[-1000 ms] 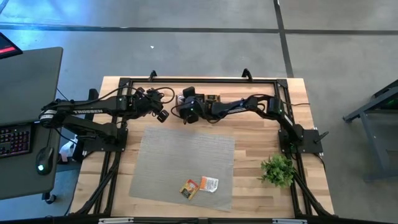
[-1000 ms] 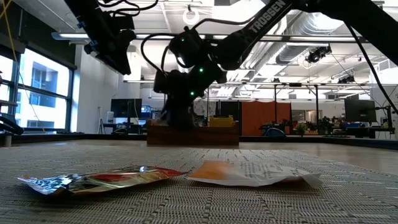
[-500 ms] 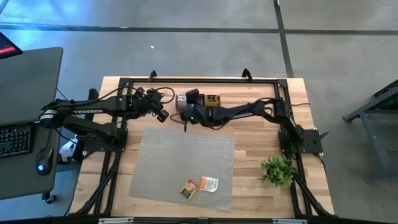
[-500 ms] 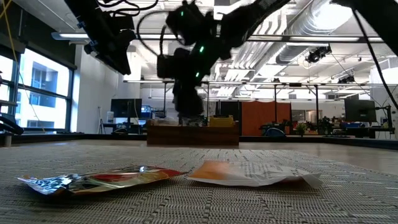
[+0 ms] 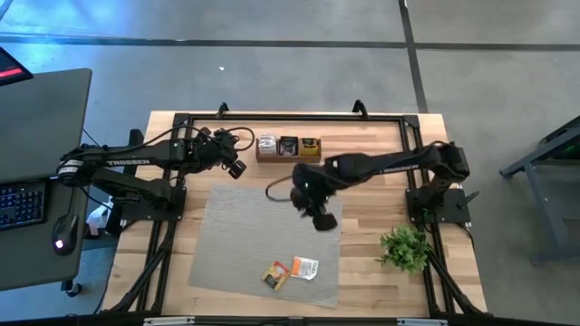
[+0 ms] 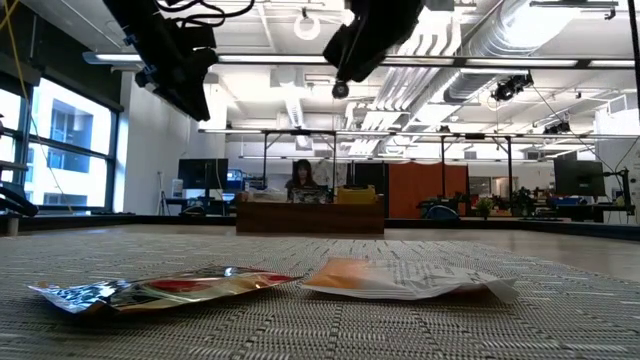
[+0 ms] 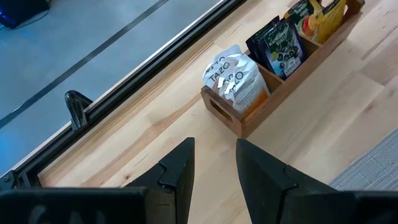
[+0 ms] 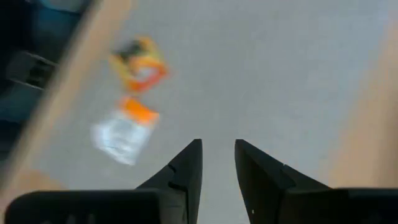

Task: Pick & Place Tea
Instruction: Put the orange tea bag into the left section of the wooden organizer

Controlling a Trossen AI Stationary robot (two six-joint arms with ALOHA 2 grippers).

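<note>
Two tea sachets lie flat on the grey mat [image 5: 272,226] near its front edge: an orange-yellow one [image 5: 275,274] [image 6: 165,290] and a white one with orange print [image 5: 305,268] [image 6: 400,278]. More tea stands in a wooden box [image 5: 288,147] at the far edge: white [image 7: 233,74], black [image 7: 280,43] and yellow [image 7: 314,12] sachets. My right gripper [image 5: 319,215] [image 8: 217,155] hangs open over the mat's far right part, tipped down toward the two loose sachets [image 8: 140,62] [image 8: 124,130]. My left gripper [image 5: 234,167] [image 7: 214,162] waits open, left of the box.
A small green plant [image 5: 405,246] stands at the table's right near corner. A black frame [image 5: 290,118] runs round the table's far edge and sides. The mat between my right gripper and the loose sachets is bare.
My right gripper has left the wooden box at the far edge, risen and swung toward the near edge, out over the mat. It has tipped and rolled so that it now looks down at the two loose sachets. The box's three compartments have come into view.
</note>
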